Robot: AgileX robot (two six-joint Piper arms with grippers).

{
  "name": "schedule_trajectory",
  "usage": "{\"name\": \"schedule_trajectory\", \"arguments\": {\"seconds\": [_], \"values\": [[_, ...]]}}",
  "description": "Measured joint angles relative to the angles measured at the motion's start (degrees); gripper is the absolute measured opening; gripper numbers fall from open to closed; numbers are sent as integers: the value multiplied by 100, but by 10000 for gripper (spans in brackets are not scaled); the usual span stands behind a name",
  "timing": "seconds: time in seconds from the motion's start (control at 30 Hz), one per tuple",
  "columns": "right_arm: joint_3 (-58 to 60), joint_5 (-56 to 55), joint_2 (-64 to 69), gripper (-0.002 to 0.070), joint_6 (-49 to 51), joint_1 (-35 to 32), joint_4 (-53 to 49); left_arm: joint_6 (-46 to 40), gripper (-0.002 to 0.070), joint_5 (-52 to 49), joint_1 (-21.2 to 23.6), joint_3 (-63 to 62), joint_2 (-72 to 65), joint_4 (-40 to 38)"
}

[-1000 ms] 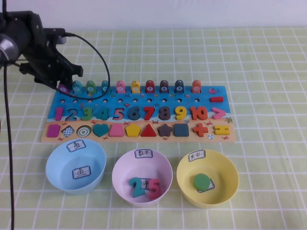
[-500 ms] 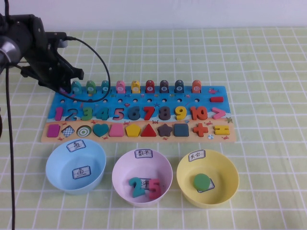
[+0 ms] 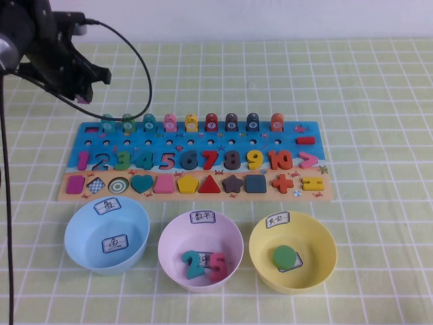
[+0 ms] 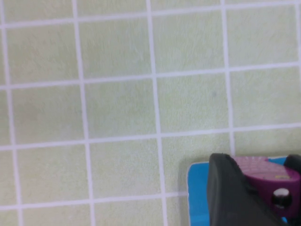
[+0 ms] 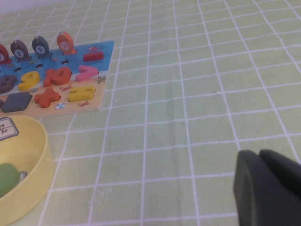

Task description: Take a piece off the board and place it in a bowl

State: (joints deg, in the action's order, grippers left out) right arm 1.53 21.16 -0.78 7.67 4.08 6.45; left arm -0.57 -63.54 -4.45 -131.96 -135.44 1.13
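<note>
My left gripper [image 3: 81, 93] hangs above the table just behind the far left corner of the board [image 3: 203, 140]. It is shut on the magenta-purple arch piece [image 4: 265, 173], whose pale round mark shows in the left wrist view between the dark fingers [image 4: 225, 193]. The board's blue corner [image 4: 197, 188] lies below it. The light blue bowl [image 3: 84, 233] with two white labels stands in front of the board's left end and holds nothing. My right gripper [image 5: 263, 186] is shut and empty over bare cloth, out of the high view.
A pink bowl [image 3: 169, 247] holds numerals and a yellow bowl [image 3: 318, 244] holds a green piece, both right of the blue bowl. Several arch pieces [image 3: 191, 122] stand along the board's back row. The left arm's cable [image 3: 145, 81] loops over the board's left end.
My left gripper has risen and moved back from the board's far left corner, lifting the magenta-purple piece off its place in the back row.
</note>
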Motion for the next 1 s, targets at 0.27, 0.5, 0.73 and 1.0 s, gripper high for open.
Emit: {"name": "schedule_trajectory", "arguments": {"seconds": [0.27,0.5,0.73,1.0], "values": [[0,0,0,-17,0,0,0,-311,188,-610,0,-40,543,47],[0,0,0,-17,0,0,0,-976,188,-701,0,1262,1887,47],[0,0,0,-17,0,0,0,-1129,188,-61,-100,4275,4138,-437],[0,0,0,-17,0,0,0,-993,188,1185,-1130,7158,5789,-654]]}}
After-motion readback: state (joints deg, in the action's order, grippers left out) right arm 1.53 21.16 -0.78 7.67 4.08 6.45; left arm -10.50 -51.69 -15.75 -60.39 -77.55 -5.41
